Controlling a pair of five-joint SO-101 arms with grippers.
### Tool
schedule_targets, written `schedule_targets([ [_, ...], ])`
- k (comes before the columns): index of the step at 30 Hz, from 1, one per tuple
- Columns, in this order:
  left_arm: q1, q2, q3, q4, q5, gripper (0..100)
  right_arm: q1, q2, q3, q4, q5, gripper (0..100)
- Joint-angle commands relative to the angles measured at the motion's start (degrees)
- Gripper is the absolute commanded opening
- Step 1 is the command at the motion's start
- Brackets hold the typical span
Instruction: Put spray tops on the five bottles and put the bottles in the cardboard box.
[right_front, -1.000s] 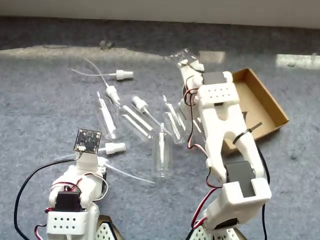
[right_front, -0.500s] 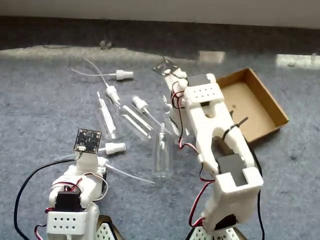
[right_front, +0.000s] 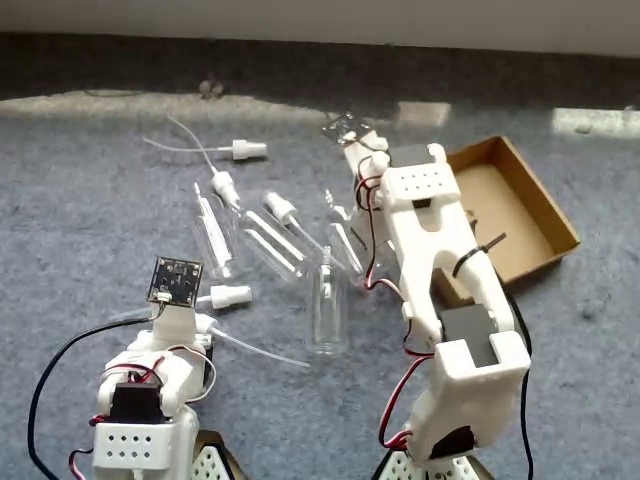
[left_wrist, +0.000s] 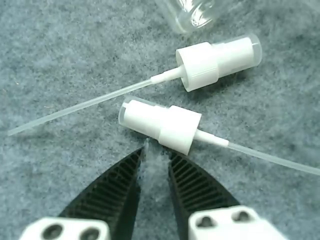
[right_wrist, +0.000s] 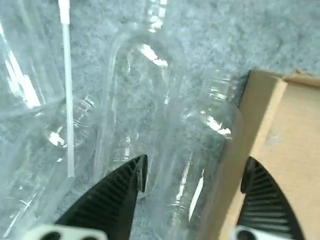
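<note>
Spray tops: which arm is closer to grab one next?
Left, probably. The left pincer sits just short of a loose spray top on the carpet, jaws slightly apart. The right pincer is wide open over a clear bottle beside the cardboard box.

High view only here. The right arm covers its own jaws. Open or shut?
Observer: The jaws are open wide, one on either side of a clear bottle lying on the carpet.
Operator: Spray top on that bottle?
Observer: No, its threaded neck is bare.
Operator: How close is it to the box?
Observer: It lies right beside the cardboard box wall; I cannot tell whether they touch.
</note>
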Motion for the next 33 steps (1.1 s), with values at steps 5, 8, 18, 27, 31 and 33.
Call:
schedule_targets([
  [5,0.9,-0.3,1.2,0.2,0.3,1,0.4,-4.9,-3.5,5.1,0.4,25.7],
  [8,0.9,-0.3,1.2,0.2,0.3,1,-0.3,-7.3,-3.5,5.4,0.4,25.6],
  [18,0.9,-0.3,1.2,0.2,0.3,1,-0.8,-3.2,-3.9,5.3,0.4,22.2],
  [27,0.9,-0.3,1.2,0.2,0.3,1,-1.7,-2.3,-3.6,-1.1,0.4,12.5],
  [31,0.9,-0.3,1.2,0.2,0.3,1,-1.7,-2.2,-3.6,-3.4,0.4,12.5],
  [33,0.9,-0.3,1.2,0.2,0.3,1,-1.7,-2.2,-3.5,-4.5,0.4,12.5],
])
